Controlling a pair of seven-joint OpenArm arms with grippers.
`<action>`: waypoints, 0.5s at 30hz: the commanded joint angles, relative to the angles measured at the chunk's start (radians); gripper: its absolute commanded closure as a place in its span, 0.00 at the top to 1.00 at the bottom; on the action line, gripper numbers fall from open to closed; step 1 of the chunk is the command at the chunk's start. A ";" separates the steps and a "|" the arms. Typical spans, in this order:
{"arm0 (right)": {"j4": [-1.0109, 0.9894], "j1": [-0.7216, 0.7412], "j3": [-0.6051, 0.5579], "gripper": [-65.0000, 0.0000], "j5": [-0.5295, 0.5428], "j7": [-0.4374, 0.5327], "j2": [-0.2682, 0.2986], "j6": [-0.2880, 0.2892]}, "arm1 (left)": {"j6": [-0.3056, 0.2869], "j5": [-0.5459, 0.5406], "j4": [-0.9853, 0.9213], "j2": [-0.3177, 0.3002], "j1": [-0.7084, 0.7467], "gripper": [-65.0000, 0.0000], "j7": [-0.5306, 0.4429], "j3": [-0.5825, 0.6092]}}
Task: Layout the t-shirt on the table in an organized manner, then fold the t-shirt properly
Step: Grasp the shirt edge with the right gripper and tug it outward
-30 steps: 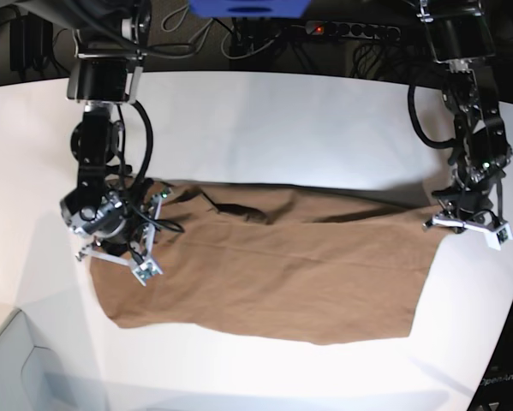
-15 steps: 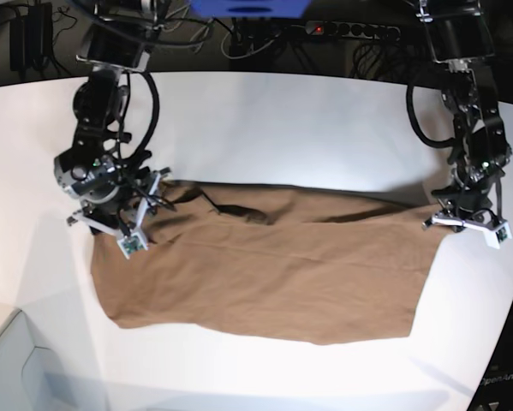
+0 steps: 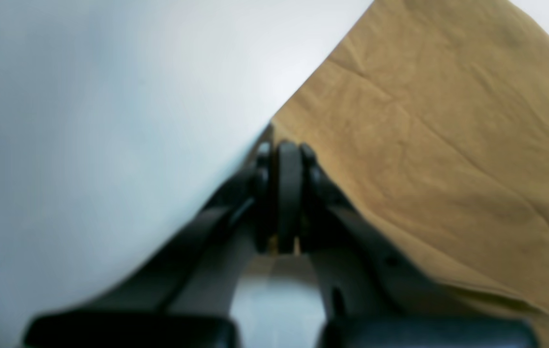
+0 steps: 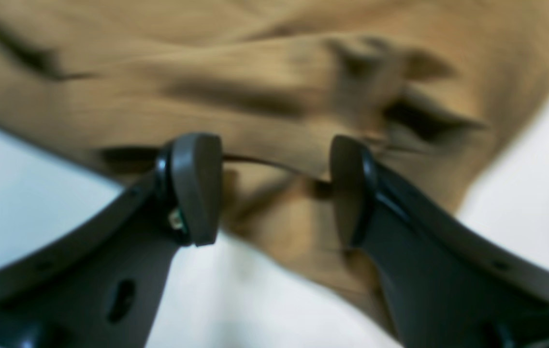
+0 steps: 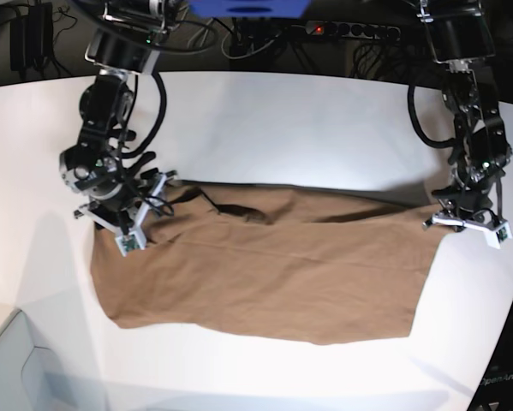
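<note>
Right pincer (image 4: pixel 274 188) has just let go, jaws apart over the t-shirt (image 5: pixel 265 265) — left pincer (image 3: pixel 281 145) stays clamped on its corner; spreading on the desk (image 5: pixel 282 120) continues.

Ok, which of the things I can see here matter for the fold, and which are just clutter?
Part of the job:
t-shirt
table
left tool, shut on the shirt's edge
right tool, open over the shirt

Just lying about:
pale grey box corner
power strip and cables behind the table
</note>
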 commanded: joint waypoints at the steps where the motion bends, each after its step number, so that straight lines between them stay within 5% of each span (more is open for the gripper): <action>1: 0.001 0.026 0.016 0.55 0.010 0.017 0.004 -0.001 | -0.001 0.003 0.021 -0.014 -0.015 0.00 -0.022 -0.006; 15: -0.077 0.048 0.053 0.55 0.011 0.058 0.018 -0.001 | -0.001 0.006 0.018 -0.009 -0.015 0.00 -0.022 -0.001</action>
